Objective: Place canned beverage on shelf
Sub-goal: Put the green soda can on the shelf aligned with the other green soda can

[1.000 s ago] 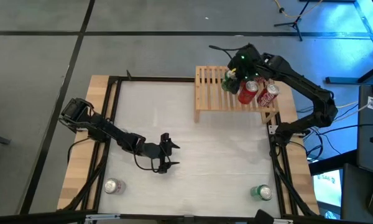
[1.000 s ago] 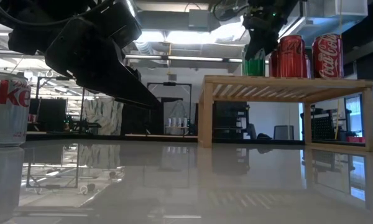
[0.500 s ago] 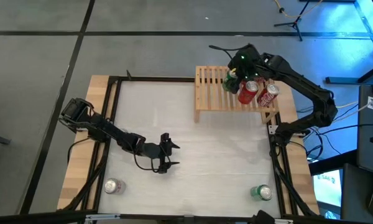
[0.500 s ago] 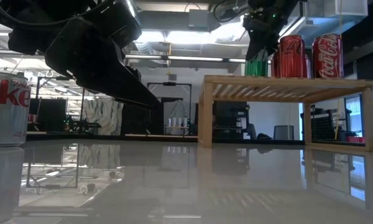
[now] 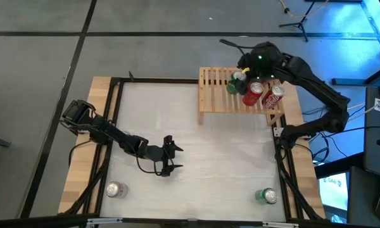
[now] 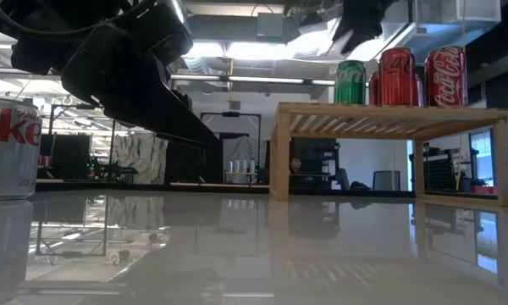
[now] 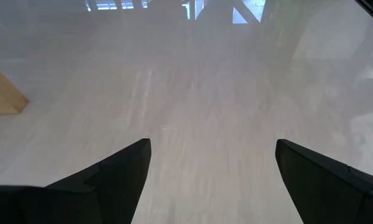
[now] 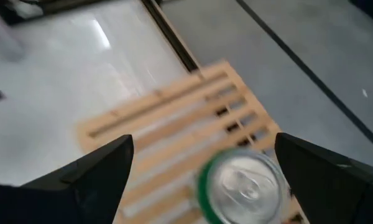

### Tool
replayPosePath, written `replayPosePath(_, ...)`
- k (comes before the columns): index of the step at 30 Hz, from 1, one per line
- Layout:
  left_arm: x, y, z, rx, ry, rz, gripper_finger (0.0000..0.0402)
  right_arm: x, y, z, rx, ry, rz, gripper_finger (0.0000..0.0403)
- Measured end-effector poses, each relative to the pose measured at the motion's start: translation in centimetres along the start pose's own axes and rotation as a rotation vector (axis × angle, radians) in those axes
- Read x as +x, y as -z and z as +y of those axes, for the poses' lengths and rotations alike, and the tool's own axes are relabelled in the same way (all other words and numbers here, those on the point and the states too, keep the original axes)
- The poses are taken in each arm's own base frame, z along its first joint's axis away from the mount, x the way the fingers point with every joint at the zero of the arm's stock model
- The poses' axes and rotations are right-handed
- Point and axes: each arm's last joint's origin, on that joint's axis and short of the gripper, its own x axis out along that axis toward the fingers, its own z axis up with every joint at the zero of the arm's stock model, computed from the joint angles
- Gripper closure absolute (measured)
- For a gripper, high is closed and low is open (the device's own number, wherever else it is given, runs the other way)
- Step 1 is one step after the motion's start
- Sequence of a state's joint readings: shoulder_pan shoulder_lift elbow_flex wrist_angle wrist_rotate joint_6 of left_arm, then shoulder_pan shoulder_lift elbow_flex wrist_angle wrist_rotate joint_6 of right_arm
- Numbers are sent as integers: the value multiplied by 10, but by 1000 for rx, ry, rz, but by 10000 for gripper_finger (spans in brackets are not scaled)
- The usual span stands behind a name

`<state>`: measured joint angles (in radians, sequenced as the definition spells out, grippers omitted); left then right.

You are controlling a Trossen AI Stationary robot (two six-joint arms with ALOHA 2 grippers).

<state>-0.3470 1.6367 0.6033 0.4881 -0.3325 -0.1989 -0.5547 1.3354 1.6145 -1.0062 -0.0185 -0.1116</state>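
While upright on the shelf, the green can stands below the open right pincer.

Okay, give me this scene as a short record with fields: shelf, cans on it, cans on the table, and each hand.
shelf: wooden shelf at the table's far right
cans on shelf: green can, four red cans beside it, all upright
cans on table: silver can near left, second green can near right
right hand: right hand open above the green can, not touching
left hand: left hand open, low over mid-table

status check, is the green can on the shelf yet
Right gripper open, above green can. Can upright on shelf beside four red cans. Left gripper open, idle mid-table. Nothing blocking.
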Motion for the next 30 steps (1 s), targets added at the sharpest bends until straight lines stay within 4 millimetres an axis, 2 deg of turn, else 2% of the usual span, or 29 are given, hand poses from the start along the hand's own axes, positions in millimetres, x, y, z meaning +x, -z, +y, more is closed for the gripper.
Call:
replayPosePath(6,0,0,0,0,1,0,67,-26,-17,25,-36,-76,-91,18)
replayPosePath(11,0,0,0,0,0,0,67,-33,-18,52,-61,-166,-94,18)
replayPosePath(23,0,-4,-1,-12,7,-34,67,-45,1,115,-137,-304,17,18)
replayPosePath(30,0,-4,-1,-15,9,-42,67,-40,28,153,-152,-354,128,18)
